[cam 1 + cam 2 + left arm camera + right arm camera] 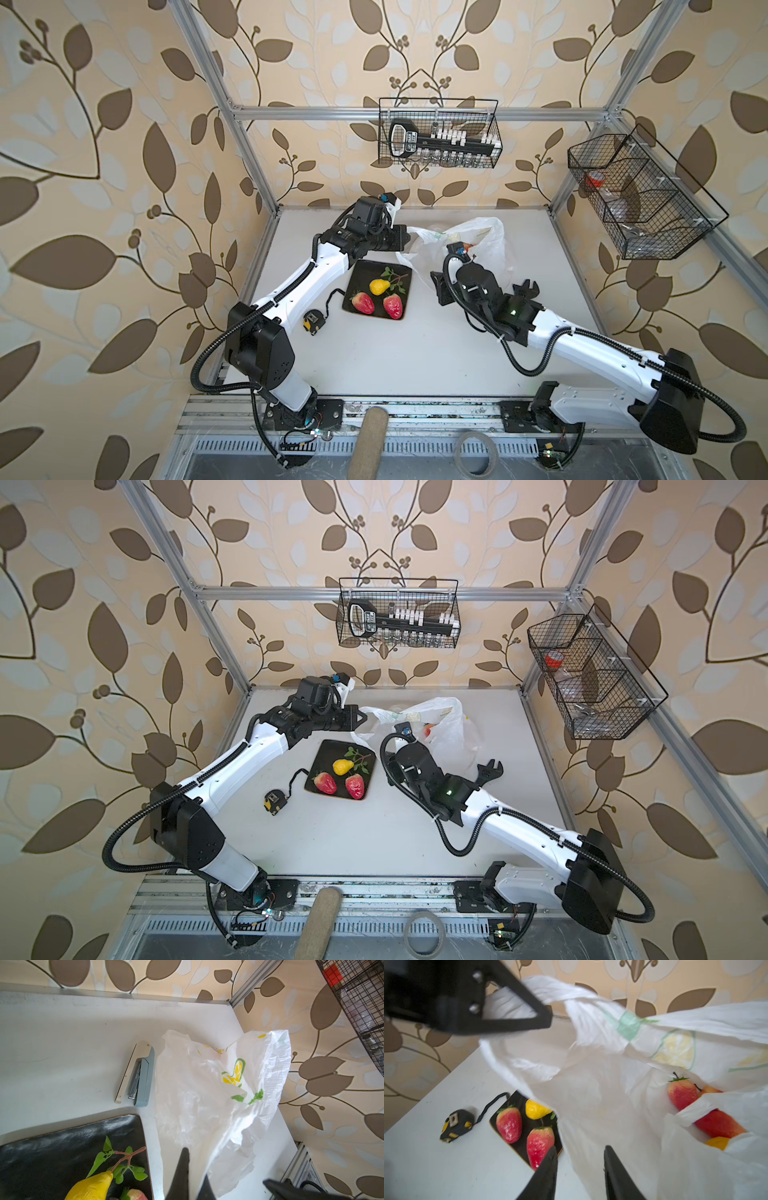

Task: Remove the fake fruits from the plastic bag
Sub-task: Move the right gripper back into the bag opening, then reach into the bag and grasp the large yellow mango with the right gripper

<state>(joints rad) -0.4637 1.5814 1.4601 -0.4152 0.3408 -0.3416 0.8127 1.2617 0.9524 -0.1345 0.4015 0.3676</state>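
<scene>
L fingers shut tight on plastic bag rim, holding it up. R fingers part open at bag mouth, film betw. them; can't tell if gripped. Fake fruits: some inside bag just past R fingers, three on dark plate beside them, on table.

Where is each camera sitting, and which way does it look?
Top views: high over the front, looking down at table, plate, plastic bag; left arm and right arm show.
Left wrist: on the left arm, facing bag and stapler; left end effector shows, pinching the bag.
Right wrist: on the right arm, looking into the bag at fake fruits; open right end effector shows.
Shared: both wrist views show plate and bag.
</scene>
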